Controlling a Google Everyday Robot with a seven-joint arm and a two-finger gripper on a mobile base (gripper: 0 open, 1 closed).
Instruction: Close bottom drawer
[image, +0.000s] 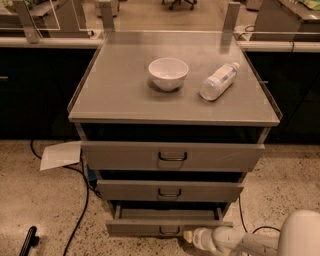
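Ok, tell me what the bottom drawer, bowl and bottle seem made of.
Bottom drawer: likely painted metal, matte grey. Bowl: probably glazed ceramic, white, faint sheen. Bottle: clear plastic, see-through. The gripper sits at the drawer front, right of its handle.

A white bowl stands upright near the middle of the grey cabinet top, and a clear plastic bottle lies on its side just to the right of it, apart from it, cap toward the upper right. Below the top, past a dark gap, is the widest drawer, with the mid-sized drawer beneath it; each has a dark loop handle at centre. On the speckled floor at left lies a white sheet of paper, and a black cable runs down from it. The gripper sits at the bottom edge, right of centre.
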